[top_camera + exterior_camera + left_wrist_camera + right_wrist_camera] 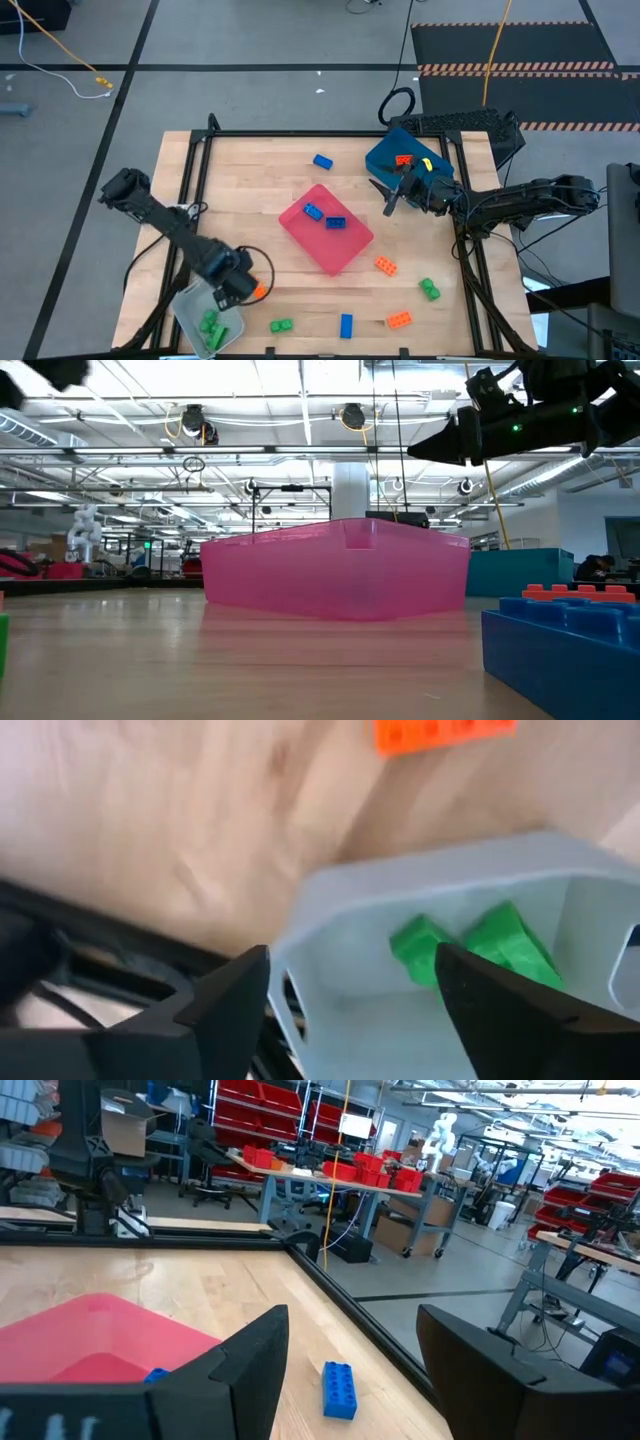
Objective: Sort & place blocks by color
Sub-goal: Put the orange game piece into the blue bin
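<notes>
Left wrist view showed the left gripper [350, 995] with fingers apart above the grey tray [330, 900] at the bench's near-left corner, green blocks [470, 950] inside. Right gripper [392, 197], fingers apart and empty, hung between pink tray [345, 250] and blue tray [380, 155]; the high and low views showed loose blocks [385, 265] along the near edge.

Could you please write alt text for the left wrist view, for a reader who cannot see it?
The left end effector, fingers apart and empty, hangs over a pale grey tray holding green blocks. Beyond the tray, an orange block lies on the wooden table.
</notes>
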You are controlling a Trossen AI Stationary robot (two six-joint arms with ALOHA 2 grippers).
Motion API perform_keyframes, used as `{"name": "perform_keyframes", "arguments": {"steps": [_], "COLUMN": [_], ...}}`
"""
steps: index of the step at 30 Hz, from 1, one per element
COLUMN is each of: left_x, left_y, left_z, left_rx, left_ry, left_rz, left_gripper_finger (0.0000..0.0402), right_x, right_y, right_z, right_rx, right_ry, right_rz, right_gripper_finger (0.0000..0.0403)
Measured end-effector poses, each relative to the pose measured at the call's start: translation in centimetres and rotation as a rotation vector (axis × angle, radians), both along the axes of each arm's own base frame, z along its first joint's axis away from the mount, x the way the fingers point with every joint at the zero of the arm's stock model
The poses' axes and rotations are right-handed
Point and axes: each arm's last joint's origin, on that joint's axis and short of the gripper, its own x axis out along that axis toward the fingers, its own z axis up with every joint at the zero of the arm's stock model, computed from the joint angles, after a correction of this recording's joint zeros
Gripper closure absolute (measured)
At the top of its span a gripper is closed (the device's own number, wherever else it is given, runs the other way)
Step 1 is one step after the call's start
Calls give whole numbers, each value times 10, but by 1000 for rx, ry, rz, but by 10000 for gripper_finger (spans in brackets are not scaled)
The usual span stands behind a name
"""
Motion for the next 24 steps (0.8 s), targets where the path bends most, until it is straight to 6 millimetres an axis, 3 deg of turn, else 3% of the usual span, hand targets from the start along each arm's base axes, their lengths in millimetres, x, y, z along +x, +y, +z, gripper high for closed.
{"name": "perform_keyframes", "arguments": {"steps": [6,10,17,24], "left_x": [22,39,52,61], "left_y": [20,22,17,11], "left_z": [-4,-12,-32,-55], "left_rx": [-8,-8,-38,-96], "left_ry": [-93,-204,-232,-182], "left_rz": [-83,-269,-789,-960], "left_gripper_finger": [160,173,159,138], "right_x": [0,0,0,-1], "right_y": [0,-2,-2,-2], "right_z": [0,1,-3,-5], "right_rx": [-18,-38,-28,-13], "right_ry": [16,12,53,64], "right_rz": [-1,-13,-13,-13], "right_gripper_finger": [188,188,188,188]}}
